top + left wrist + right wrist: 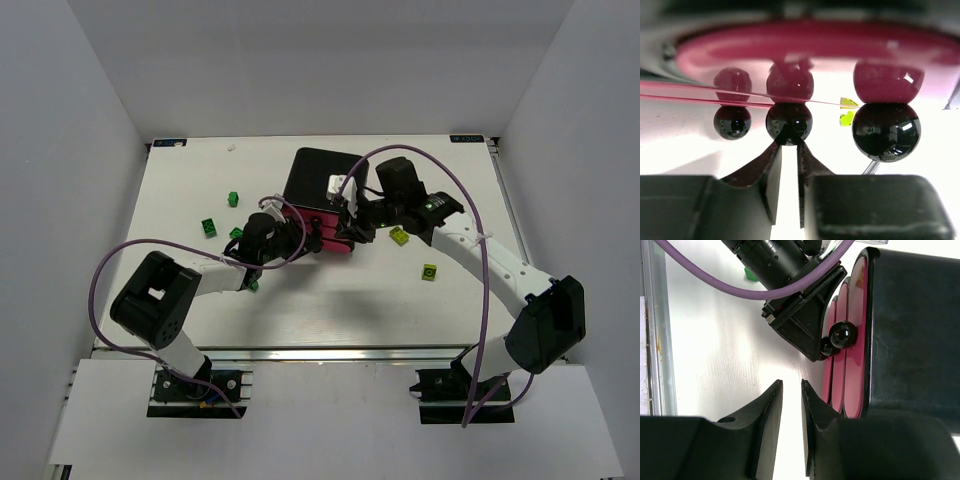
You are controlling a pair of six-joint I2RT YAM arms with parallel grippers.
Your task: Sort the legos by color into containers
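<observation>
Three magenta drawers (852, 382) sat stacked in their black casing (910, 340), straight ahead of the left claw (789, 143). That claw's fingers were drawn close, with only a thin gap between them. Their tips lay against the near side of the middle knob (789, 120), and we could not tell whether they actually clamped it. A second knob (732, 121) showed to the left of that claw and a third knob (885, 131) to its right. The right claw (791, 385) hung over the white table (330, 310), just beside the drawer fronts, which stood to its right in its own view. Its fingers were slightly parted with nothing between them. One yellow-green lego (400, 236) lay back near the right claw's wrist, and another yellow-green lego (430, 271) lay farther back along that arm. Several dark green legos (208, 227) were scattered behind the left claw, out past its wrist, apart from the drawers.
</observation>
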